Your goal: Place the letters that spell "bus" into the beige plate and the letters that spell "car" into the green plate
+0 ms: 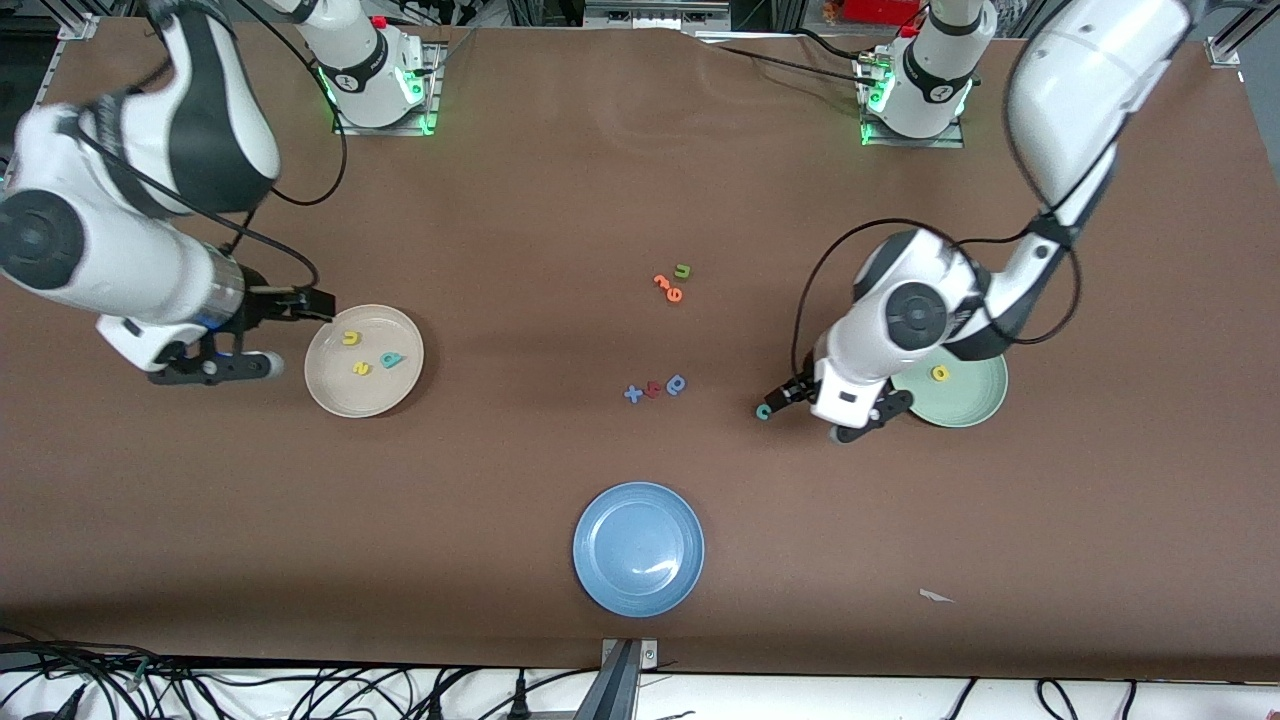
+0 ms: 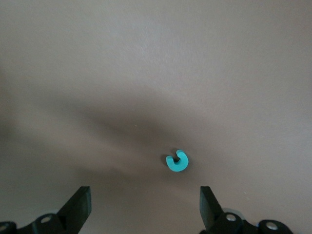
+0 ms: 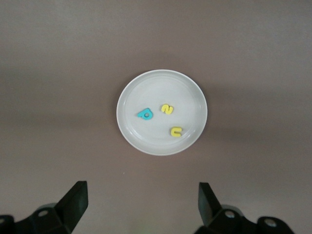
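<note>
In the front view I am seeing three letters in the beige plate (image 1: 363, 361), one yellow a (image 1: 939, 374) in the green plate (image 1: 965, 398). In the left wrist view the left gripper (image 2: 145, 204), jaws spread, is hanging at 6 o'clock of the teal c (image 2: 176, 161); this small foam piece could be slipping sideways if I am closing off-centre. In the right wrist view the right gripper (image 3: 141, 204), also spread, is holding nothing.

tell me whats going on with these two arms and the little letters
Two robot arms are sorting foam letters onto plates. The beige plate already holds a teal b, a yellow u and a yellow s; the right gripper is open beside it. The green plate holds a yellow a. The left gripper is open by a teal c lying on the table.
</note>
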You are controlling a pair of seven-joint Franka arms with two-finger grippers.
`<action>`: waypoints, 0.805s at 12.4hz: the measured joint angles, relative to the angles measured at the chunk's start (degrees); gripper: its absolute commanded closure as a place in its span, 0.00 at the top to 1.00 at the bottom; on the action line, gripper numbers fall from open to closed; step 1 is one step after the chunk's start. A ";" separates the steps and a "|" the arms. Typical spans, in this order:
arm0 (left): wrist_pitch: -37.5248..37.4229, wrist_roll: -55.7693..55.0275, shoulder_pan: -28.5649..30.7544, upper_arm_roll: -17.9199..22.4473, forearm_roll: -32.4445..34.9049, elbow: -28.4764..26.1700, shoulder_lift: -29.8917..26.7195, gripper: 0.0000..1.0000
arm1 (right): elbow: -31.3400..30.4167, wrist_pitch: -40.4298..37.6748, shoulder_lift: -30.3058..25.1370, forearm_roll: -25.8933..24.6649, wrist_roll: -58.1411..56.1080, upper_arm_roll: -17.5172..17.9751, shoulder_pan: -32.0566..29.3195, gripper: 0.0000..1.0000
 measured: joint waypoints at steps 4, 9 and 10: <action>1.28 -3.08 -5.65 4.58 0.00 3.37 4.65 0.93 | 2.37 -3.77 -5.86 0.45 -1.01 -3.23 -3.77 1.00; 1.65 -3.09 -7.48 5.93 0.04 7.06 8.39 0.85 | 1.84 -5.74 -13.34 0.33 -2.04 -3.03 -6.39 1.00; 1.65 -3.10 -7.68 5.98 0.07 7.15 8.67 0.79 | 0.76 -5.89 -14.08 0.24 -2.25 -2.95 -6.39 1.00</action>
